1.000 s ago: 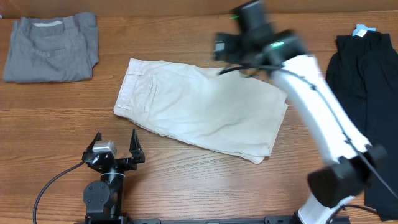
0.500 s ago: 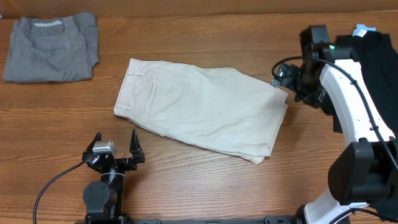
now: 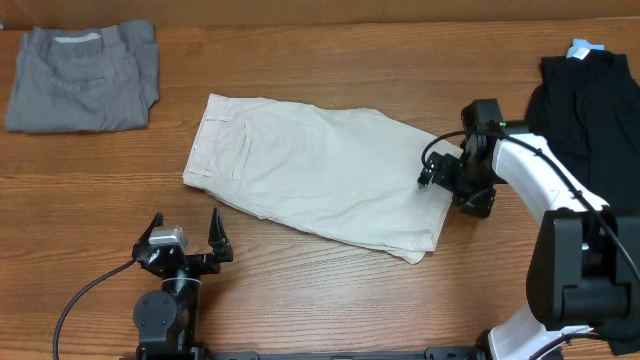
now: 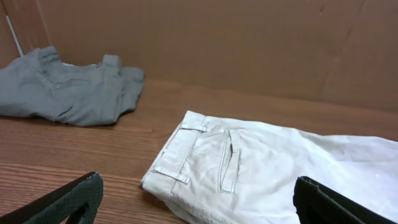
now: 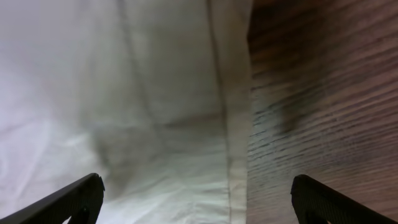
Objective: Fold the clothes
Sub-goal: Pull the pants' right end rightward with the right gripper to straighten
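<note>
I see my right gripper (image 3: 438, 172) spread open above the hem edge of the cream shorts (image 3: 320, 170), which lie flat in the middle of the surface (image 3: 330, 295). My left gripper (image 3: 186, 232) sits open, apart from them.

Cut off and covered
The black garment (image 3: 585, 130) runs off the overhead view's right edge, its lower part behind the right arm (image 3: 530, 175). In the left wrist view the cream shorts (image 4: 267, 174) leave the frame right and below, the grey shorts (image 4: 68, 93) at left.
</note>
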{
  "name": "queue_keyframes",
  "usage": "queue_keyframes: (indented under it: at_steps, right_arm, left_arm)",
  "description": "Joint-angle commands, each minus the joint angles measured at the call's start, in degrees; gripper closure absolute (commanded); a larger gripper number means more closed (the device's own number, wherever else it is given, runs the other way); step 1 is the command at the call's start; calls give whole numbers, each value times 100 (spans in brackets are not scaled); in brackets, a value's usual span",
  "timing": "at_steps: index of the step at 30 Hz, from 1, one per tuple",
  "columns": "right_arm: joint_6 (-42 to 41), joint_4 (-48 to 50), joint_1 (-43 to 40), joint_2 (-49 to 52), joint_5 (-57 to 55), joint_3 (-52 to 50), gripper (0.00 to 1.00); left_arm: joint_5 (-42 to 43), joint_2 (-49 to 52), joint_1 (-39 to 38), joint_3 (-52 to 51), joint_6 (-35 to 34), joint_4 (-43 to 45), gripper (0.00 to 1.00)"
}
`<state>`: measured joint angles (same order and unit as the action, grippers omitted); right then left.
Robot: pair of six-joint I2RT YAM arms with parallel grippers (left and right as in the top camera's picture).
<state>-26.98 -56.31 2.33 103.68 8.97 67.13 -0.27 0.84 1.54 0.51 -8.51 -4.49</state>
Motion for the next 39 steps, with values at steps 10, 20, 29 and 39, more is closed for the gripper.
queue_keyframes:
  at_steps: [10,20,29,39]
  right_arm:
    - [17,1143,-13,-2,142,-671,28]
    - [-7,1582,-52,-2,-262,-619,96]
    - [492,1550,-173,-4,-1141,527,96]
    - [424,1084,-164,-7,-1274,964,0]
  left_arm:
    - [4,-57,35,-24,125,7,0]
    - [4,-57,35,-24,125,7,0]
    - [4,-57,35,-24,125,7,0]
    - [4,-57,35,-24,125,7,0]
